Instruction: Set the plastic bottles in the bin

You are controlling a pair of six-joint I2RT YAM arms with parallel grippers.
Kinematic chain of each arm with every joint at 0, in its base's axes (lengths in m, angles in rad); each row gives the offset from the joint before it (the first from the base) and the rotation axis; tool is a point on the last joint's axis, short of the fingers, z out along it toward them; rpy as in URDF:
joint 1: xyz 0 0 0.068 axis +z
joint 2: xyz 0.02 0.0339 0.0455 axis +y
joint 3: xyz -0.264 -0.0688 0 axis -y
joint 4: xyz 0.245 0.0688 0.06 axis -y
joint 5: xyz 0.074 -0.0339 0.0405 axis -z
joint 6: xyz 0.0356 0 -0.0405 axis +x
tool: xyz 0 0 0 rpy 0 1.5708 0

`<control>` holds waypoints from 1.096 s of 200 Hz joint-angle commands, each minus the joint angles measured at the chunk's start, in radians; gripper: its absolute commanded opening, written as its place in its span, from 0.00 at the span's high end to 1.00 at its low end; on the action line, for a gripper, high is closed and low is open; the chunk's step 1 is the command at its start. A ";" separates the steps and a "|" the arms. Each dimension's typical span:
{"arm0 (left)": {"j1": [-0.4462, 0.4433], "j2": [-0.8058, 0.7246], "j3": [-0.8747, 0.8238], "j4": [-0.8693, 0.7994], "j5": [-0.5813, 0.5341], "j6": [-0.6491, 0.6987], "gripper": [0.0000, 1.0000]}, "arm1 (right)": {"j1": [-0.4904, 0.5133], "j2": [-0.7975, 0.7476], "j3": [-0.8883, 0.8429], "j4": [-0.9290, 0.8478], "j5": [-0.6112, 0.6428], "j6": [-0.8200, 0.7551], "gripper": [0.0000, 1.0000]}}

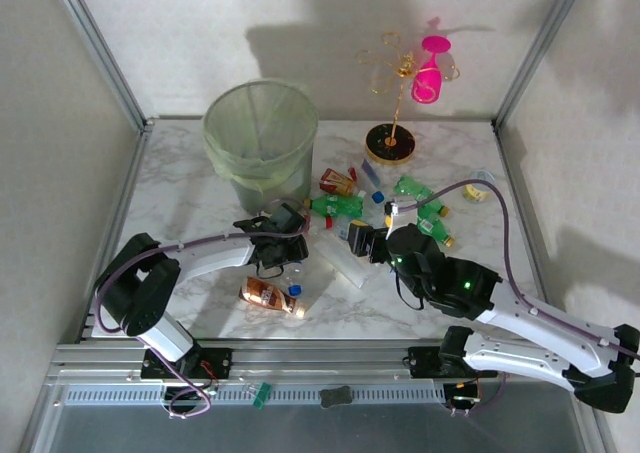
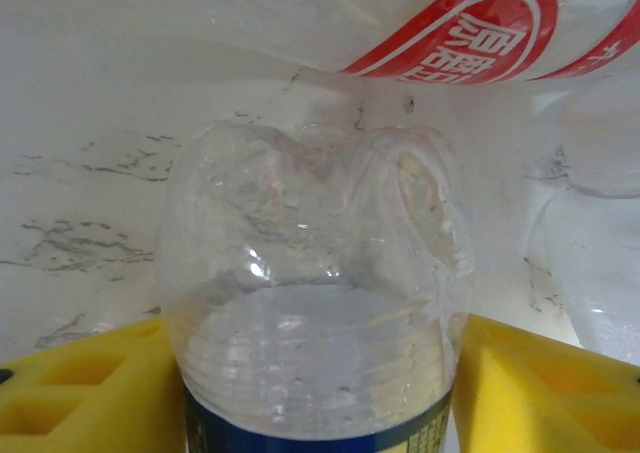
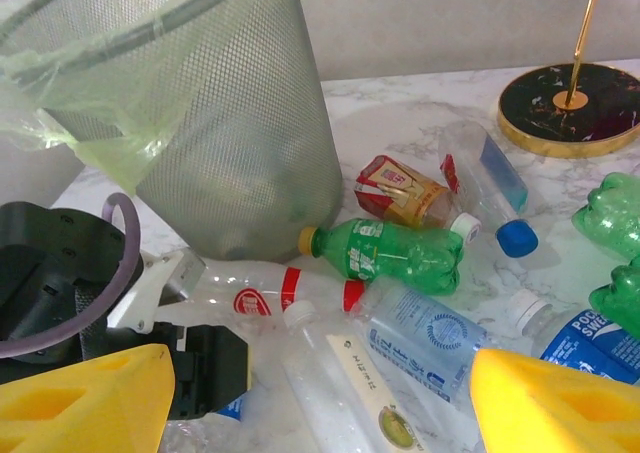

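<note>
Left wrist view: left end effector (image 2: pixel 315 325) fingers flank the clear bottle (image 2: pixel 310 273); a firm pinch cannot be confirmed. The bottle lies on the tabletop (image 1: pixel 185 188) near the bin (image 1: pixel 262 168). Risk: the slick, rounded wall may squirt free on lifting. Its long axis follows the fingers, base pointing away toward the red-banded bottle (image 2: pixel 470 23).

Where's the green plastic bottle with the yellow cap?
The green plastic bottle with the yellow cap lies on its side in the right wrist view's middle, cap toward the foot of the large grey-green lined bin, a brown-labelled bottle behind it.
</note>
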 commanded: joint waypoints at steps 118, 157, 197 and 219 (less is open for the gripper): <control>-0.037 -0.194 0.053 -0.052 -0.054 0.044 0.48 | -0.014 -0.027 0.008 -0.033 0.042 0.002 0.22; -0.046 -0.331 0.089 -0.071 -0.109 0.105 0.50 | -0.015 -0.019 0.016 -0.022 0.042 -0.006 0.22; -0.056 -0.427 0.112 -0.027 0.000 0.242 0.50 | -0.017 0.002 0.022 -0.004 0.035 -0.017 0.22; -0.056 -0.474 0.139 -0.002 0.068 0.306 0.50 | -0.017 0.010 0.026 -0.002 0.036 -0.020 0.21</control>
